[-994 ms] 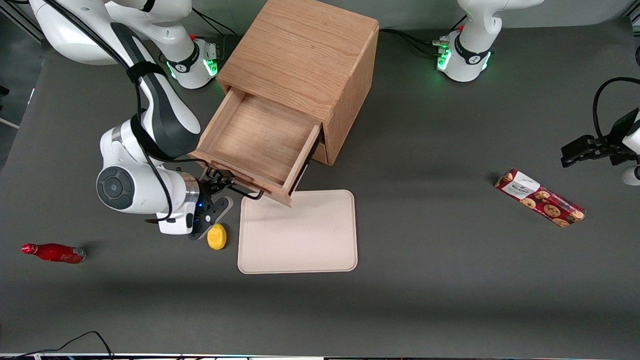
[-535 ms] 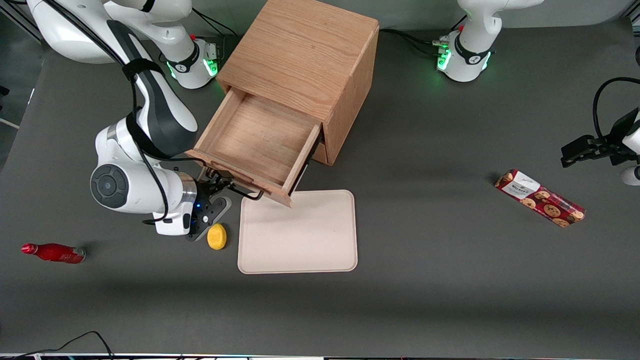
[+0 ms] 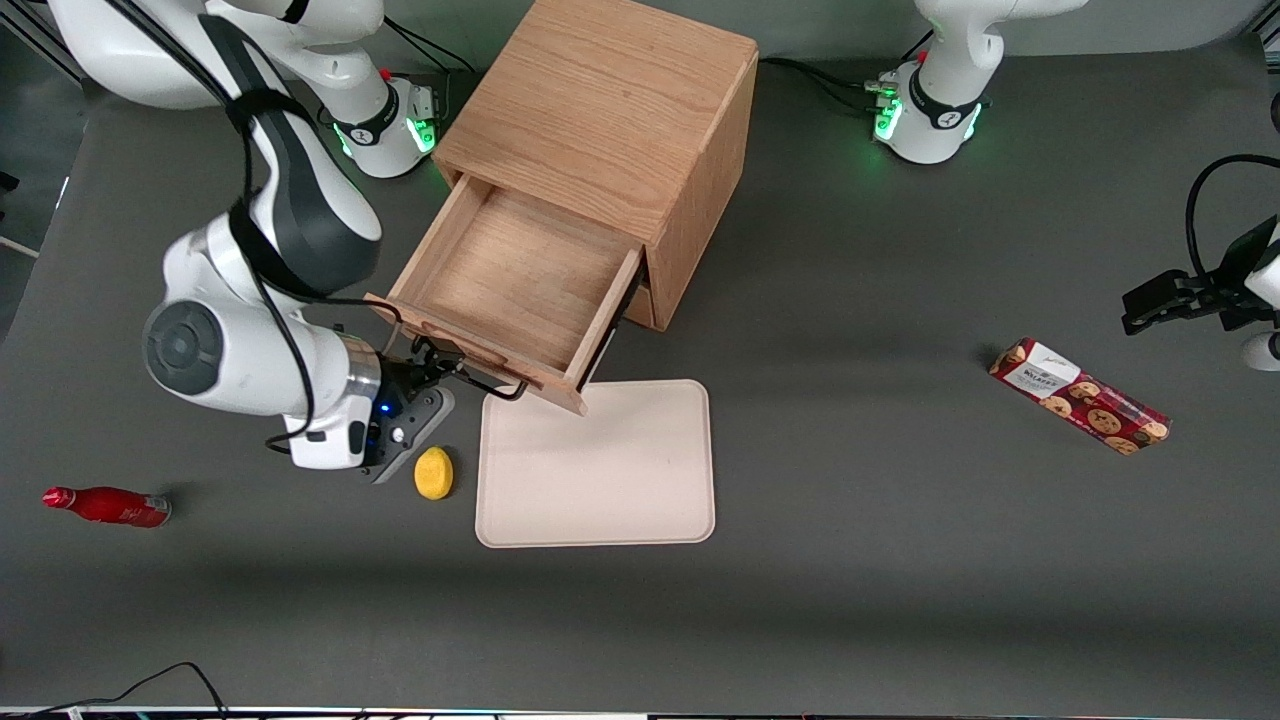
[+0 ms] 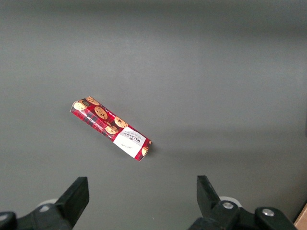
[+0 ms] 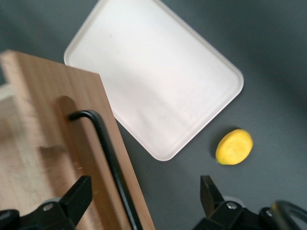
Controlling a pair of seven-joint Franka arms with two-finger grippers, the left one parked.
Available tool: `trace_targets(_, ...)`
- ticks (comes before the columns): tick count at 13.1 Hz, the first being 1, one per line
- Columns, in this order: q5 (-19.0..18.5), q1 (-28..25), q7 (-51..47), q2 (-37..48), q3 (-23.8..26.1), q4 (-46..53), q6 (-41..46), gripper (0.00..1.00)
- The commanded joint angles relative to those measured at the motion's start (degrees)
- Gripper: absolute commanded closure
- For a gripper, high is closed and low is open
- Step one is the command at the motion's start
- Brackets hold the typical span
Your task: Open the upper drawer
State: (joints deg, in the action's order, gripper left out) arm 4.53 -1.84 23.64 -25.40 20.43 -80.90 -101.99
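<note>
The upper drawer (image 3: 515, 285) of the oak cabinet (image 3: 605, 110) stands pulled out, its wooden inside bare. Its thin black bar handle (image 3: 490, 385) runs along the drawer front. My right gripper (image 3: 432, 368) is open right in front of that handle, at the handle's end toward the working arm, holding nothing. In the right wrist view the black handle (image 5: 108, 158) lies between my spread fingers (image 5: 76, 196), and the drawer front runs out past the left one. The lower drawer is hidden under the upper one.
A cream tray (image 3: 595, 465) lies in front of the drawer, also in the right wrist view (image 5: 153, 81). A yellow round piece (image 3: 433, 472) lies beside the tray, close to my gripper. A red bottle (image 3: 105, 505) lies toward the working arm's end. A cookie pack (image 3: 1080, 395) lies toward the parked arm's end.
My right arm has stayed at the drawer handle, and the wrist has risen. The drawer has stayed where it was.
</note>
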Motion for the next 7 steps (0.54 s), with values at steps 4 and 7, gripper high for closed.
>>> trace_targets(4, 0.0, 0.1, -1.3, 7.1, -0.2, 4.0, 10.4, 0.00)
trace_targets(7, -0.4, -0.8, -11.1, 14.0, -4.2, -0.6, 11.2, 0.00)
